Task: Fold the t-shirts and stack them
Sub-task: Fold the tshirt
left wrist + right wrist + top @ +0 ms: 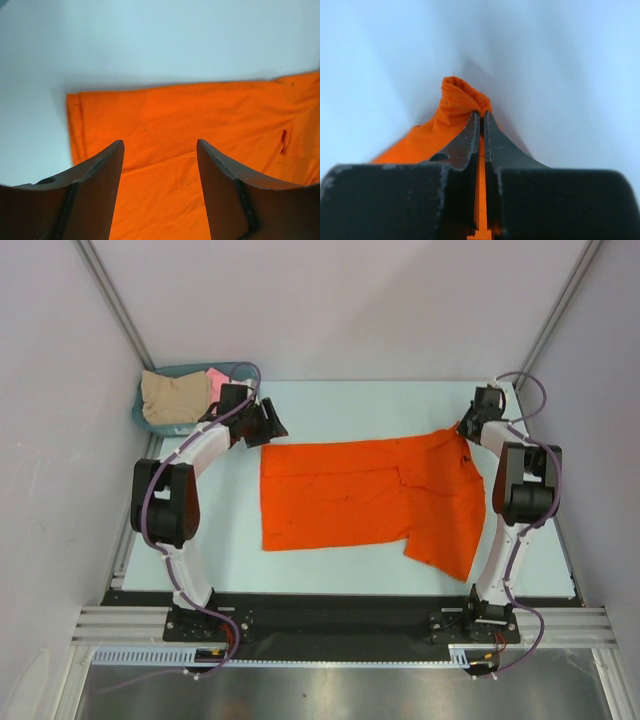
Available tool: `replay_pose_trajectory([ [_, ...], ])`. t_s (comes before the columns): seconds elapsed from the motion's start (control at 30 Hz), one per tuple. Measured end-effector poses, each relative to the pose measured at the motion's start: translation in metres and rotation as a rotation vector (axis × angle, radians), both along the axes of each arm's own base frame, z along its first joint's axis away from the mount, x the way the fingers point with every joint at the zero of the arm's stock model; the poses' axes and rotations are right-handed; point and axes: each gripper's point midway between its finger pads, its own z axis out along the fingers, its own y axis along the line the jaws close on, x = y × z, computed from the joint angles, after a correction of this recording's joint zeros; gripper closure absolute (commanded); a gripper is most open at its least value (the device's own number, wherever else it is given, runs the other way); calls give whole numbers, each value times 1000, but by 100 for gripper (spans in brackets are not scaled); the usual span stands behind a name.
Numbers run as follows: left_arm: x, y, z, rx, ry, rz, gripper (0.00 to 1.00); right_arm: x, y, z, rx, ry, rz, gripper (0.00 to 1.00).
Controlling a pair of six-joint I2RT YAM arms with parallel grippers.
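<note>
Cloth of the orange t-shirt (370, 495) lies spread flat on the surface (340, 405). The right pincer (481, 116) is clamped on its far-right corner, probably to lift it for a fold, while the left pincer (160, 142) hangs wide above the far-left corner, gripping nothing.

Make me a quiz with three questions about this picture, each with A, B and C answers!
1. Where is the basket?
A. at the far left corner of the table
B. at its near right corner
C. in its middle

2. What colour is the shirt spread on the table?
A. green
B. orange
C. black

3. What is the right hand doing?
A. hanging wide open
B. holding a cup
C. pinching the shirt

Answers:
1 A: the basket sits far back on the left.
2 B: bright orange cloth covers the middle of the table.
3 C: the wrist view shows orange cloth bunched between its shut fingers.
</note>
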Motion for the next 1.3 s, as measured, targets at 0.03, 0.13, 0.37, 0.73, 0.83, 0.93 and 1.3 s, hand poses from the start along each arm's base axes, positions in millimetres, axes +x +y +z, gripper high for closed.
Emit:
replay_pose_trajectory([
  [0.03,1,1,0,4,-4,5,34,16,-2,6,-7,-24,-3,100],
  [0.13,4,4,1,14,-15,17,34,51,-8,20,-29,-88,-6,100],
  [0.37,-5,8,-7,39,-7,34,28,82,-27,33,-134,-103,-9,48],
  [0.73,-11,13,-27,239,4,95,31,47,-43,66,-183,-54,-40,39],
  [0.83,-6,21,-38,289,12,121,37,25,-38,100,-160,-104,-37,39],
  [0.93,-2,25,-50,321,28,132,47,10,-33,136,-148,-181,-34,39],
  [1.3,14,23,-88,363,71,134,45,-22,-28,177,-102,-298,-16,40],
])
